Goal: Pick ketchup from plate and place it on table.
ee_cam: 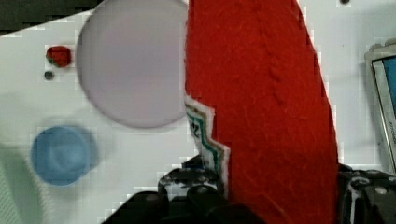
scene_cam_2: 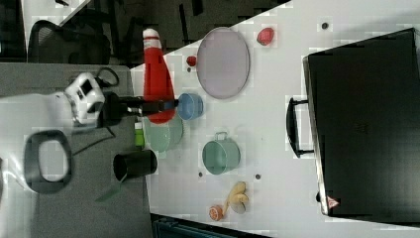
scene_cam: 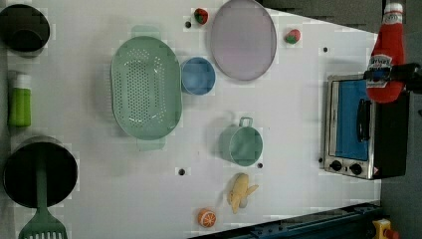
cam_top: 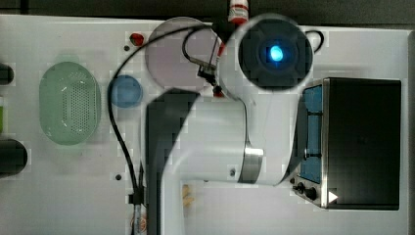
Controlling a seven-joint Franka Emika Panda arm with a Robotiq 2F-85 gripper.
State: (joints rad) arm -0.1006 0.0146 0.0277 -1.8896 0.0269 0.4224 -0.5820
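White tabletop (scene_cam: 298, 124) cluttered; plate (scene_cam: 243, 40) bare. Gripper (scene_cam_2: 148, 105) clamped on ketchup (scene_cam_2: 157, 79), held high above tabletop. Pick done; lowering and release left.

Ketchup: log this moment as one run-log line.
phase: carry | gripper: shut on ketchup | ketchup: lifted, off plate | plate: bare | next: set on table

Even, bright overhead light washes the white table (scene_cam: 298, 124) nearly shadowless, blocky compression mottles every view, the wrist view's ketchup (ee_cam: 261, 107) at the centre and blue bowl (ee_cam: 63, 154) at 8 o'clock look soft, and the arm's blue indicator light (cam_top: 276, 53) glares.
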